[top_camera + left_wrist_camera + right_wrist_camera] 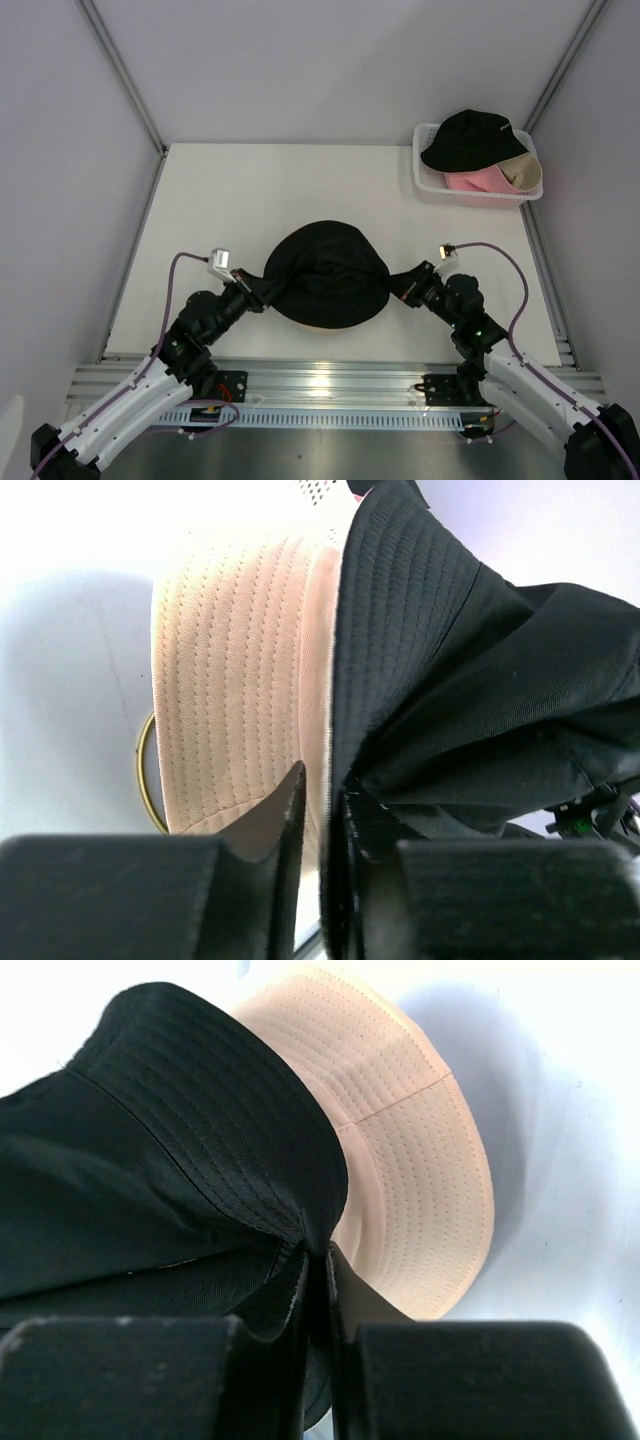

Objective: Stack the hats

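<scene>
A black hat point(325, 272) is stretched between both grippers over the middle of the table. My left gripper point(256, 290) is shut on its left brim, and my right gripper point(402, 285) is shut on its right brim. In the left wrist view the black hat point(480, 680) sits over a tan hat point(230, 680), with the gripper point(322, 820) pinching the black brim. The right wrist view shows the same black hat point(150, 1160), tan hat point(410, 1160) and gripper point(318, 1280). From above the tan hat is almost fully hidden.
A white lattice basket point(480, 199) at the back right holds a second black hat point(470, 135) on top of a pink hat point(470, 182), with a tan brim edge beside them. A thin gold wire ring point(142, 770) shows under the tan hat.
</scene>
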